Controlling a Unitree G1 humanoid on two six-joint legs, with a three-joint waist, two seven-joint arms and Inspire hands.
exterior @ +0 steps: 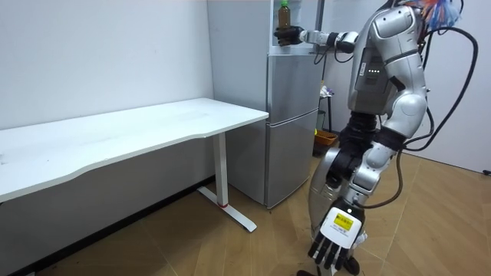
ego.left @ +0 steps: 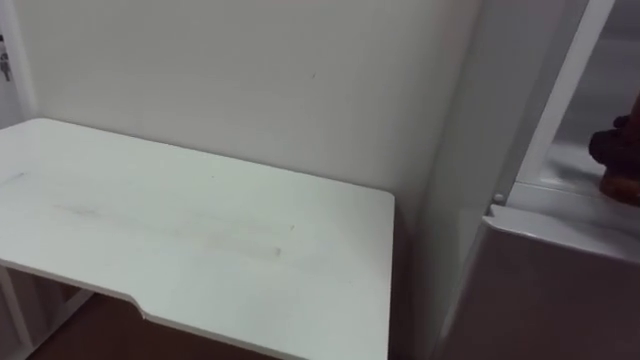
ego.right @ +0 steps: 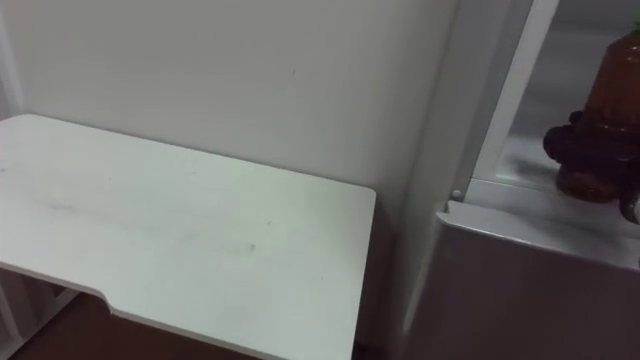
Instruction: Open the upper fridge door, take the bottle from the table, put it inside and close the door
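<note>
A bottle [ego.right: 612,85] of brown liquid with a green cap [exterior: 284,4] stands upright in the open upper compartment of the silver fridge [exterior: 291,115]. Its base rests on the compartment's floor [ego.right: 520,165]. My right hand [ego.right: 585,148] reaches in from the right with dark fingers curled round the bottle's lower part; the same hand [exterior: 288,34] is seen at the end of my outstretched arm in the room view. In the left eye view the right hand [ego.left: 612,145] and the bottle's base [ego.left: 620,187] sit at the right edge. My left hand [exterior: 335,244] hangs at my side, fingers relaxed.
A long white table [ego.left: 200,230] stands against the wall just left of the fridge, its right end close to the fridge's side. The lower fridge door [ego.right: 530,290] is closed. I stand on wooden floor in front of the fridge.
</note>
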